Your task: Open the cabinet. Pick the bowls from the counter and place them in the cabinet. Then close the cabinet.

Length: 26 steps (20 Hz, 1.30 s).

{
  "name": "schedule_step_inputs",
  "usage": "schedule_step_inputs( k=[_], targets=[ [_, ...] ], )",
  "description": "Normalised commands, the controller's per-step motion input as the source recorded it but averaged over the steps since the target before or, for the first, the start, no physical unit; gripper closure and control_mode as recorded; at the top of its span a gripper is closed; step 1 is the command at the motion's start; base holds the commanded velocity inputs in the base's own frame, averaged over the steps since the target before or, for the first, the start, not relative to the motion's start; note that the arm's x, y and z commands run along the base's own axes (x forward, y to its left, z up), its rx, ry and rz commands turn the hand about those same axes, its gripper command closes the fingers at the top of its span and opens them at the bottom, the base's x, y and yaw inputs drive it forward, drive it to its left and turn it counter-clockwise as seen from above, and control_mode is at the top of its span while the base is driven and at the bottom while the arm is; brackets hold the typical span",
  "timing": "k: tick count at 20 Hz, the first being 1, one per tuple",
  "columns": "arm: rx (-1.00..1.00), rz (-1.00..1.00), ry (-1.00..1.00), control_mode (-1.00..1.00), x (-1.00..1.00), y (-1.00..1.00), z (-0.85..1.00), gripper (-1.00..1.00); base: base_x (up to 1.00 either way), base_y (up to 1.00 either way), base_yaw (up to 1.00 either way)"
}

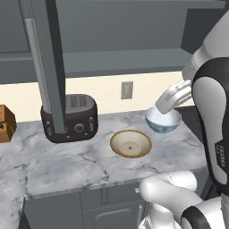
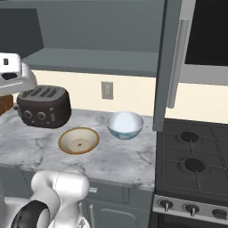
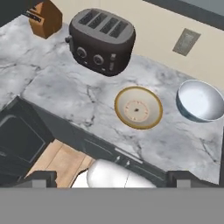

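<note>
So the marble counter (image 1: 67, 163) took up the middle of both base views, white with grey veins and a thick front edge. Both bowls were sitting on it: the shallow cream bowl (image 1: 130, 143) with the tan rim near the centre of the left base frame, and the deeper white bowl (image 1: 163, 120) with the blue pattern just to its upper right, close by but not touching. A dark toaster (image 1: 70, 118) stood left of them by the cream backsplash (image 2: 129, 95), which had a grey outlet plate (image 2: 107, 91) on it. A brown wooden block (image 1: 5, 124) sat at the far left edge.

The cabinet (image 2: 98, 26) was open across the top of the frame, grey shelf showing, and one door (image 2: 169, 62) with its silver handle hung edge-on at right of centre in the right base view. A black stove (image 2: 193, 156) filled the lower right there.

The gripper (image 3: 112, 177) was spread wide, holding nothing, well above the counter.
</note>
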Motion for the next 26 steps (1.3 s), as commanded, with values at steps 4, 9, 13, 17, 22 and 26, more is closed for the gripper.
schedule_step_inputs(
  k=[4,9,13,17,22,26],
  targets=[
    [0.01,0.00,-0.17,-1.00,0.00,0.00,-0.89,-1.00,0.00,0.00,0.00],
    [0.00,0.00,-0.25,-1.00,0.00,0.00,-0.66,-1.00,0.00,0.00,0.00],
    [0.00,0.00,-0.13,-1.00,0.00,0.00,-0.11,-1.00,0.00,0.00,0.00],
    [0.00,0.00,0.09,-1.00,0.14,0.00,0.01,-1.00,0.00,0.00,0.00],
    [-0.01,0.00,0.41,-1.00,0.28,0.00,0.02,-1.00,0.00,0.00,0.00],
    [-0.07,0.00,0.48,-1.00,0.28,0.06,0.00,-1.00,0.00,0.00,0.00]
  ],
)
